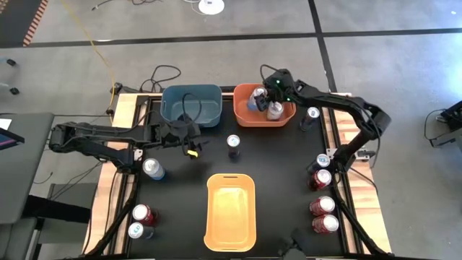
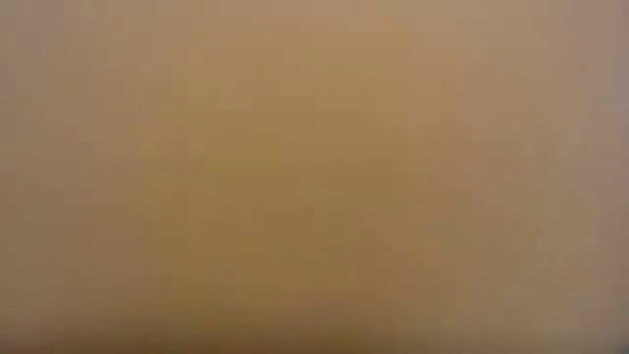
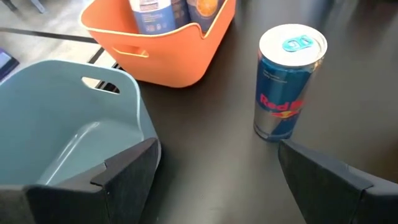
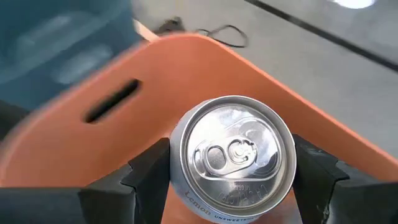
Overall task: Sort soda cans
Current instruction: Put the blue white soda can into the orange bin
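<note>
- Black counter (image 1: 274, 166) carries three bins: a blue-grey bin (image 1: 191, 105) at upper centre of the high view, an orange bin (image 1: 264, 107) just to its right, and a yellow-orange bin (image 1: 231, 211) at lower centre.
- Cables lie on the grey floor above the counter, and a dark monitor edge shows at the far left of the high view.
- Low view is filled by a plain tan blur; nothing can be made out there.
- Left gripper (image 1: 189, 137) sits just below the blue-grey bin, its fingers (image 3: 127, 171) spread wide and holding nothing.
- A blue Red Bull can (image 3: 286, 84) stands upright on the counter ahead of those fingers, apart from them; in the high view it is the can at centre (image 1: 233, 144), right of the gripper.
- Right gripper (image 1: 268, 97) is over the orange bin, its fingers (image 4: 146, 168) set on either side of a silver can (image 4: 231, 155) with "Lemon" on its rim; they look closed on it.
- Two more cans stand inside the orange bin, seen in the left wrist view (image 3: 152, 14).
- One silver-topped can (image 1: 312, 114) stands just right of the orange bin.
- Red cans (image 1: 322, 206) cluster at the right edge, with a blue can (image 1: 323, 162) above them.
- At lower left stand a blue can (image 1: 151, 168), a red can (image 1: 143, 214) and a pale can (image 1: 136, 231).
</note>
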Robot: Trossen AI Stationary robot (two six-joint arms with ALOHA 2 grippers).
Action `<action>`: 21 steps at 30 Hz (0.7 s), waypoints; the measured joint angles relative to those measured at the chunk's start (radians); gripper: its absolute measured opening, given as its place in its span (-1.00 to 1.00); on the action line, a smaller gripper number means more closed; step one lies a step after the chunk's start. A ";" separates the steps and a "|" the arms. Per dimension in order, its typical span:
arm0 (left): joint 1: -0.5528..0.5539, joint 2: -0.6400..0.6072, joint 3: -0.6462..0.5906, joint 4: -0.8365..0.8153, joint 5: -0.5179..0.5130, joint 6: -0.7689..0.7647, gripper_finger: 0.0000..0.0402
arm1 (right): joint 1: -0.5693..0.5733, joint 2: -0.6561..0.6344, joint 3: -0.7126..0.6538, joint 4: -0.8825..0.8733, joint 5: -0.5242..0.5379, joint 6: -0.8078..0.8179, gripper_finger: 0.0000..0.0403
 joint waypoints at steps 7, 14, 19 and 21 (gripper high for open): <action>0.003 0.000 0.000 0.019 0.000 -0.006 0.64 | 0.034 0.018 0.000 -0.027 0.114 -0.069 0.32; 0.003 0.000 0.000 0.020 0.000 -0.005 0.64 | 0.048 0.019 0.000 -0.041 0.127 -0.095 0.32; 0.003 0.000 0.000 0.020 0.001 -0.005 0.64 | 0.047 0.019 0.000 -0.055 0.131 -0.105 0.37; 0.003 0.000 0.000 0.020 0.001 -0.005 0.64 | 0.047 0.019 0.000 -0.055 0.131 -0.105 0.39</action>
